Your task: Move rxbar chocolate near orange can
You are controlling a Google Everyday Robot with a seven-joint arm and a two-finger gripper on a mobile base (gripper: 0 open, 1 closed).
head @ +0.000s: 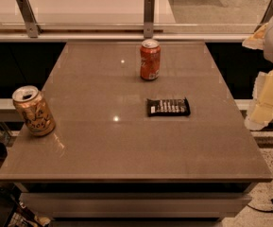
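1. While my gripper [267, 93] hangs off the table's [126, 150] 3 o'clock edge, fully open, the rxbar chocolate [168, 107] lies flat just right of centre.
2. The orange can [33, 111] stands tight on the 9 o'clock edge, so a careless nudge could topple it off.
3. The red can [150, 59], at the bar's 12 o'clock, could be bumped on approach.
4. Bare tabletop runs between the bar and the orange can.
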